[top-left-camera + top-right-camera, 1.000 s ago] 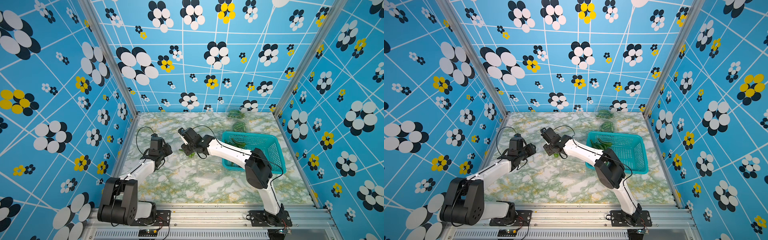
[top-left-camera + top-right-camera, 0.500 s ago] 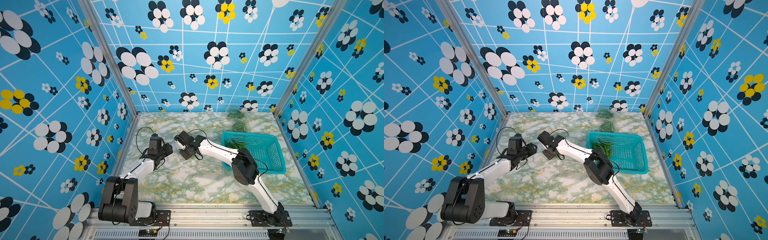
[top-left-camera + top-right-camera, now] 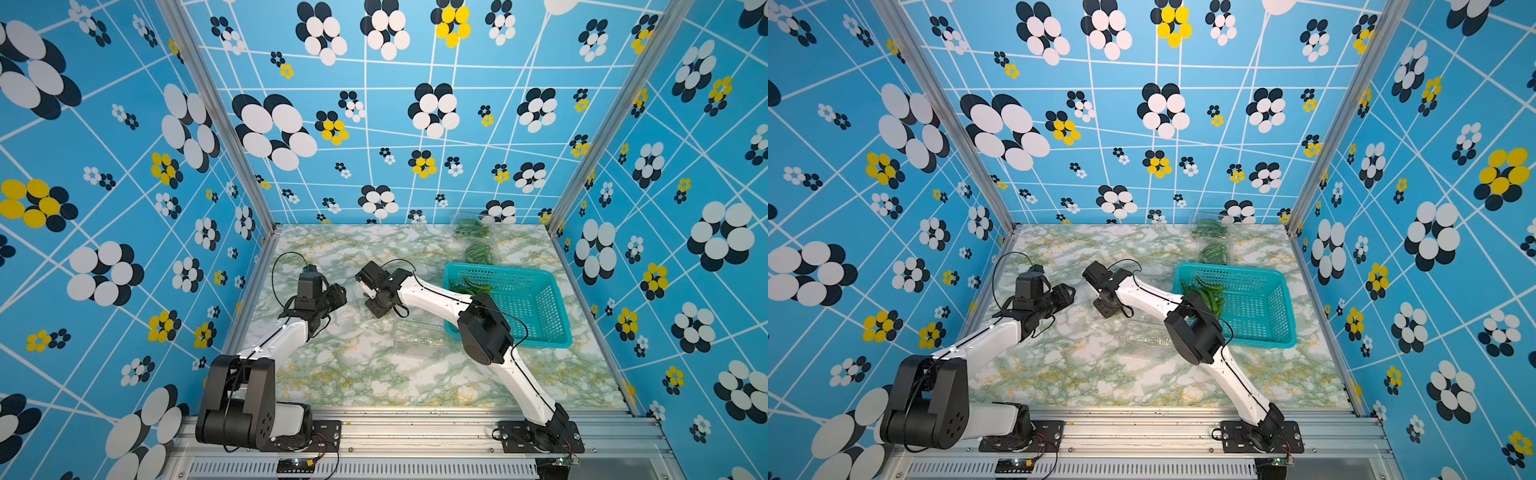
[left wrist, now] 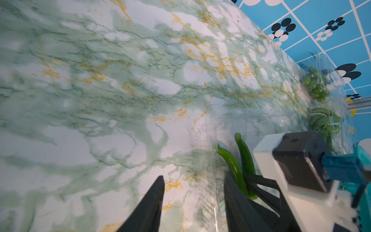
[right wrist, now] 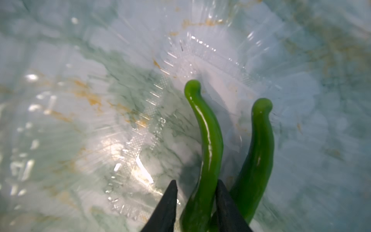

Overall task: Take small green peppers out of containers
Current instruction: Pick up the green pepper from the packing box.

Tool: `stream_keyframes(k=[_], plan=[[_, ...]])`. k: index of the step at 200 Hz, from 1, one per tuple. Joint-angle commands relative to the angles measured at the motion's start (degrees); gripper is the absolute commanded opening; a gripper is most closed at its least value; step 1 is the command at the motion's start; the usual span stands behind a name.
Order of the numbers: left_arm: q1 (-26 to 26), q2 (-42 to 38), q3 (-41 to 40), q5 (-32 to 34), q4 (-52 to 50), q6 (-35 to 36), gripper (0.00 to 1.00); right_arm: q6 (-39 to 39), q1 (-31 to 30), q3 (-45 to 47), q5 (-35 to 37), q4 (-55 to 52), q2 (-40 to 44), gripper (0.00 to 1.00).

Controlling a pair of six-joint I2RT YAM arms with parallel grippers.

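Across the marble table (image 3: 374, 374), both top views: two containers (image 3: 471, 229) (image 3: 1210, 228) packed with small green peppers (image 3: 478, 252) are being shown far right against the far wall, one just nearer than the other. More peppers are lying in the left end of the teal basket (image 3: 540, 332) (image 3: 1266, 328), which is being parked just near of those two. An empty container (image 3: 419, 338) (image 3: 1144, 336) is being seen at the basket's near-left corner, beside the right arm (image 3: 482, 332). The right gripper (image 3: 366, 296) (image 3: 1099, 297) is being pointed down at mid-table, left of the basket. The left gripper (image 3: 341, 293) (image 3: 1071, 291) is being held just to its left. Finger gaps are not being resolved from up here.

Left wrist view: the left gripper (image 4: 192, 200) is being held wide, fingers well apart, low over the table. The ribbed rim of an open container (image 4: 251, 122) is being run through that gap, close to one finger; contact cannot be told. Two peppers are lying in that container, at the right gripper's fingers.

Right wrist view: the right gripper (image 5: 196, 206) is being kept narrow, with one pepper (image 5: 208, 140) lying between its fingers. A second pepper (image 5: 261, 150) is lying by the outer side of one finger; whether it is gripped cannot be told. Clear ribbed plastic of the open container is being blurred underneath.
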State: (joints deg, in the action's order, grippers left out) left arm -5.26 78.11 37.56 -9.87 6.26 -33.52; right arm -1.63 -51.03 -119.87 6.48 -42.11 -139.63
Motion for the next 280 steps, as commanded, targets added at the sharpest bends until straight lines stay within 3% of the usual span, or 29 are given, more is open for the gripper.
stream_keyframes(k=[1, 54, 116, 159, 183, 213, 280], plan=[[0.42, -0.95, 0.03, -1.0, 0.77, -0.27, 0.5, 0.5, -0.21, -2.29, -1.75, -2.2, -1.25, 0.33], [0.42, -1.05, -0.09, -1.63, 1.1, -0.29, 0.5, -0.06, 0.09, -3.11, -2.01, -2.84, -2.56, 0.23], [0.44, -1.59, -0.47, -2.17, 1.82, -0.31, 0.5, -0.19, 0.35, -3.36, -1.91, -3.4, -1.97, 0.0], [0.3, -3.19, -1.27, -2.96, 3.53, -0.08, 0.5, -0.78, 0.65, 1.48, -0.91, 0.3, 5.3, 0.0], [-0.36, -4.09, -1.96, -4.36, 5.59, 0.74, 0.5, -1.3, 1.34, 7.69, -1.19, 4.64, 12.62, 0.0], [-2.16, -4.42, -2.07, -5.72, 7.46, 2.15, 0.5, -0.63, 2.05, 21.85, -0.41, 15.12, 25.63, 0.0], [-9.0, -4.7, -0.21, -6.42, 8.21, 8.07, 0.5, -1.04, 6.55, 52.3, 11.65, 31.95, 52.51, 0.0]])
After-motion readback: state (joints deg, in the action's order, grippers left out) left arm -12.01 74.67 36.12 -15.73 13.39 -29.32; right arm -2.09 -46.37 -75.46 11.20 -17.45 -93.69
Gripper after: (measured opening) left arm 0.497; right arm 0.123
